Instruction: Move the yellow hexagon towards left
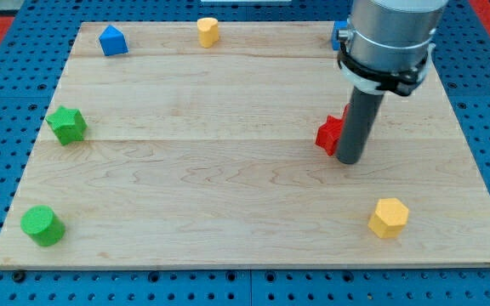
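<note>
Yellow hexagon (pixel 389 218) sits near board's bottom right, untouched. To push it left we need our tip on its right side. My tip (pixel 349 160) rests above and left of it, touching red block (pixel 331 133). No jaws: plain rod. Second yellow block (pixel 207 31) at top edge; not target, we judge.

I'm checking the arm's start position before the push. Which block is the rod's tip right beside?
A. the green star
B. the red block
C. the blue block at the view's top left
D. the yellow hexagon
B: my tip stands against the red block, with the yellow hexagon apart, toward the view's bottom right.
</note>
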You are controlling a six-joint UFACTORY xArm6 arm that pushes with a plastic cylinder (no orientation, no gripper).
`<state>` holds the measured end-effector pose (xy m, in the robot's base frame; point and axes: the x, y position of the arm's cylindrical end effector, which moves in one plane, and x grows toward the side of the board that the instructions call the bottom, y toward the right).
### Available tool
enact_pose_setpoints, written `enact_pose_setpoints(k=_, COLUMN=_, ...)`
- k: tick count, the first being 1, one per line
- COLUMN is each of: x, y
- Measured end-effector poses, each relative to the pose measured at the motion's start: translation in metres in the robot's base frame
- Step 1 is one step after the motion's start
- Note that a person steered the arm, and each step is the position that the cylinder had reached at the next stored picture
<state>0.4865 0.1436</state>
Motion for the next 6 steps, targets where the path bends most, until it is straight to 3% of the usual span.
enact_pose_setpoints(k=1, x=0.047, y=0.090)
enact_pose_setpoints(k=2, x=0.079, y=0.033)
enact_pose_setpoints(k=3, x=0.080, y=-0.044)
enact_pose_setpoints(k=4, x=0.091, y=-0.013)
enact_pose_setpoints(k=5, x=0.130, y=0.021)
enact_pose_setpoints(k=6, x=0.131, y=-0.052)
